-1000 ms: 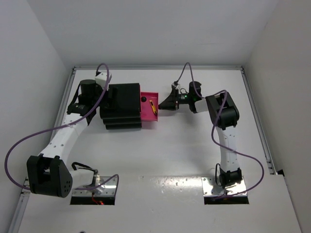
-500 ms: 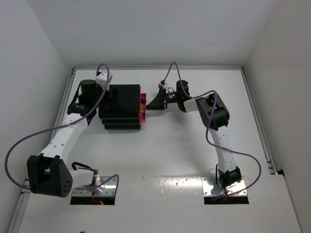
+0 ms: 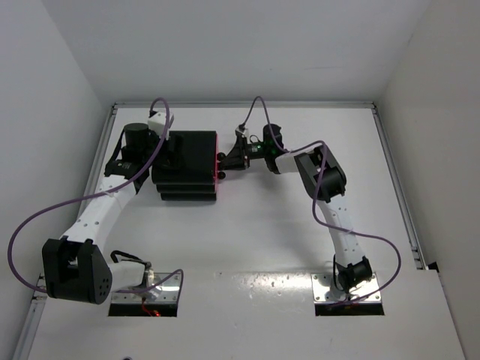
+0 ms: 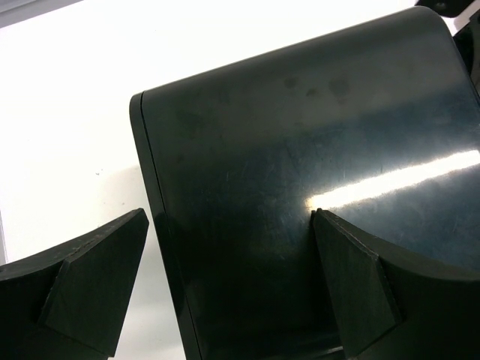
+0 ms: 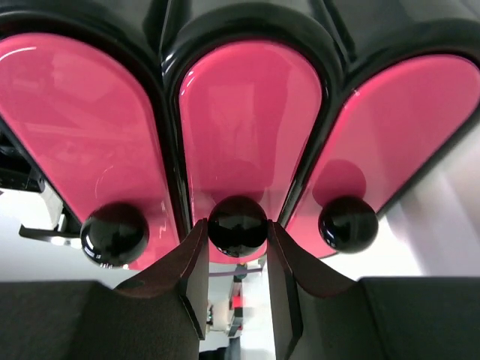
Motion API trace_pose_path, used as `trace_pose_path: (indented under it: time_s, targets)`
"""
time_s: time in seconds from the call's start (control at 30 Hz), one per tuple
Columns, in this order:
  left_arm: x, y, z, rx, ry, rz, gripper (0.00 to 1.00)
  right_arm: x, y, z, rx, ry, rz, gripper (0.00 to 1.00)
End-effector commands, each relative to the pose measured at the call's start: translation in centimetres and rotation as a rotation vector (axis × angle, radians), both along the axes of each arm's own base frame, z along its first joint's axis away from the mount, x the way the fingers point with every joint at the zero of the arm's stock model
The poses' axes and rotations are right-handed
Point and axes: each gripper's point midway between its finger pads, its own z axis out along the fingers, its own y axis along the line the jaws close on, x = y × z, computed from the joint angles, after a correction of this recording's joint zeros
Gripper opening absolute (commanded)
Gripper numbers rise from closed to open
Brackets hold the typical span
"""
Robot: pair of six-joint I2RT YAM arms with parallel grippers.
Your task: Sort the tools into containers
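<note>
The black cabinet (image 3: 187, 161) stands at the back left of the table. Only a thin pink strip of its drawers (image 3: 218, 166) shows from above. My right gripper (image 3: 223, 160) is at the drawer fronts. In the right wrist view three pink drawer fronts sit side by side, and my right gripper (image 5: 237, 229) is shut on the round black knob (image 5: 238, 223) of the middle drawer (image 5: 251, 120). My left gripper (image 3: 161, 148) is at the cabinet's far side. It stands open (image 4: 225, 285), straddling an edge of the cabinet (image 4: 300, 135). The tools are hidden.
Knobs of the two neighbouring drawers (image 5: 115, 232) (image 5: 348, 223) flank my right fingers. A raised rail (image 3: 394, 172) borders the table on the right, and white walls close in behind and at both sides. A purple cable (image 3: 259, 105) loops over the right wrist.
A second ago the middle drawer stood pulled out with a yellow tool in it. My right gripper has moved left with the knob, and the drawer now sits in the cabinet. Left arm unmoved.
</note>
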Motion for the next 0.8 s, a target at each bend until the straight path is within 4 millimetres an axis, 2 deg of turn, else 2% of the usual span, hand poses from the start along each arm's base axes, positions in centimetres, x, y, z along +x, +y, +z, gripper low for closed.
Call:
trace_pose_path:
  time_s: [0.0, 0.13, 0.27, 0.37, 0.4, 0.47, 0.5, 0.63, 0.73, 0.77]
  targets:
    - [-1.6, 0.5, -3.7, 0.031, 0.128, -0.005, 1.00, -0.1, 1.4, 2.6, 0.062, -0.125, 0.042, 0.25]
    - [-1.6, 0.5, -3.7, 0.031, 0.128, -0.005, 1.00, -0.9, 2.2, 2.6, 0.063, -0.124, 0.062, 0.37]
    - [-1.4, 0.7, -3.6, 0.027, 0.120, 0.010, 1.00, -1.2, 2.0, 2.7, 0.067, -0.123, 0.062, 0.49]
    - [-1.4, 0.9, -3.3, 0.026, 0.111, 0.032, 1.00, -1.4, 0.5, 3.3, 0.063, -0.120, 0.036, 0.54]
    - [-1.3, 0.9, -3.1, 0.025, 0.102, 0.032, 1.00, -1.1, -0.5, 4.7, 0.070, -0.138, 0.026, 0.54]
    - [-1.3, 0.9, -2.8, 0.024, 0.093, 0.032, 1.00, -1.3, -1.7, 5.1, 0.069, -0.147, 0.015, 0.55]
    - [-1.3, 0.9, -2.8, 0.024, 0.093, 0.032, 1.00, -1.2, -2.7, 6.5, 0.079, -0.176, 0.008, 0.55]
    - [-1.4, 0.9, -2.5, 0.015, 0.085, 0.036, 1.00, -2.0, -5.2, 8.2, 0.078, -0.189, -0.004, 0.55]
    - [-1.4, 0.9, -2.1, 0.014, 0.076, 0.036, 1.00, -1.9, -6.2, 9.3, 0.082, -0.220, -0.026, 0.55]
    - [-1.5, 0.9, -1.8, 0.013, 0.067, 0.036, 1.00, -2.1, -6.3, 9.0, 0.078, -0.208, -0.026, 0.55]
